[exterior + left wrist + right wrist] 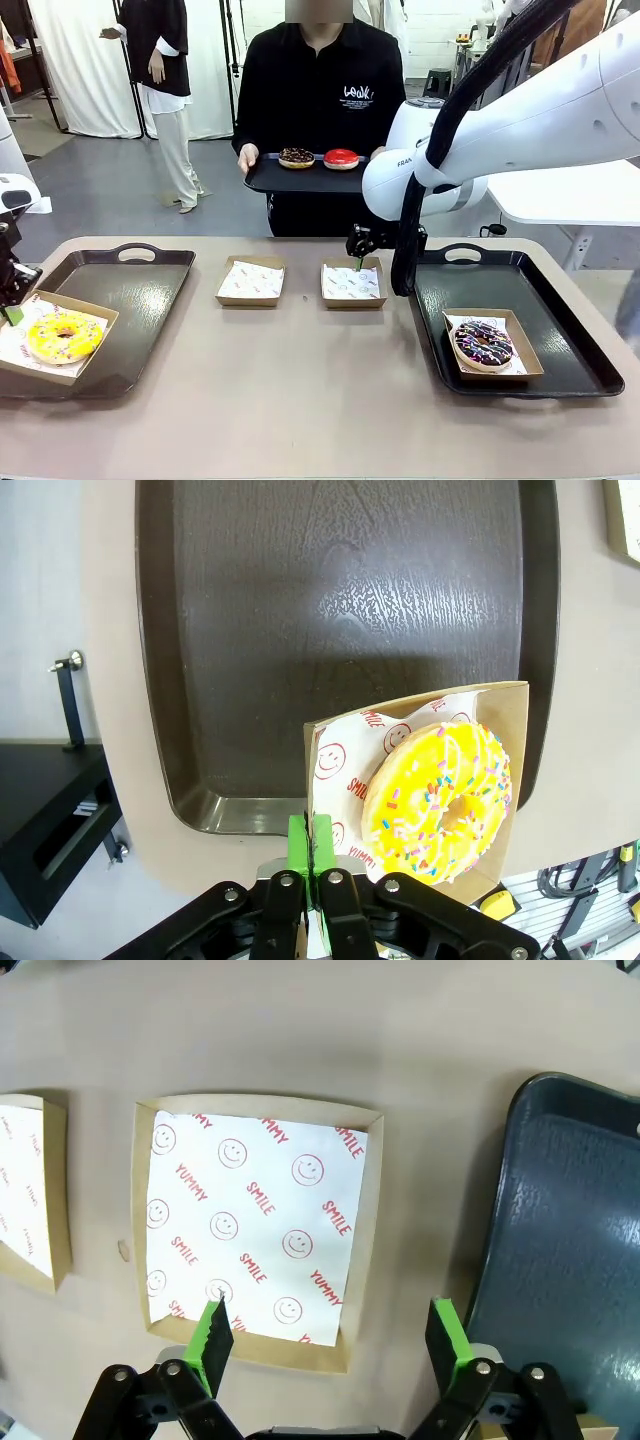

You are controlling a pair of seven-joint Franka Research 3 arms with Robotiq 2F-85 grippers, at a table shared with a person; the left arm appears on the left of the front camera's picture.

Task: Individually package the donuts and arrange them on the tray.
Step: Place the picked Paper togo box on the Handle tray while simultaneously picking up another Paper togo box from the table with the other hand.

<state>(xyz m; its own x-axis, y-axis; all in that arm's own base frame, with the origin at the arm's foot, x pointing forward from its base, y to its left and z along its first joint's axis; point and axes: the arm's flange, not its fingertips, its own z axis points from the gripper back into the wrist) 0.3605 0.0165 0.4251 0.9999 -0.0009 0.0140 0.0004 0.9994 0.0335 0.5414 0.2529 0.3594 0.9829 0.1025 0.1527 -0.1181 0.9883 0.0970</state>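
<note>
The left tool (pixel 311 848) is pinched tight on the left rim of the cardboard box (pixel 516 720) holding the yellow donut (pixel 440 800), at the left tray's (pixel 300 630) corner; its fingers hide that rim. The right tool (pixel 330 1335) gapes wide, holding nothing, above an empty lined box (pixel 365 1210) on the worktop (pixel 300 1030); in the front view a black cable (pixel 408 235) half covers it.

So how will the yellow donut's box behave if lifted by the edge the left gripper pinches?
Probably sags or tilts: the box is thin cardboard, pinched at one wall by the left gripper, with the yellow donut weighing it down. The donut likely stays put, nearly filling the box. Its icing looks soft, easily marred.
</note>
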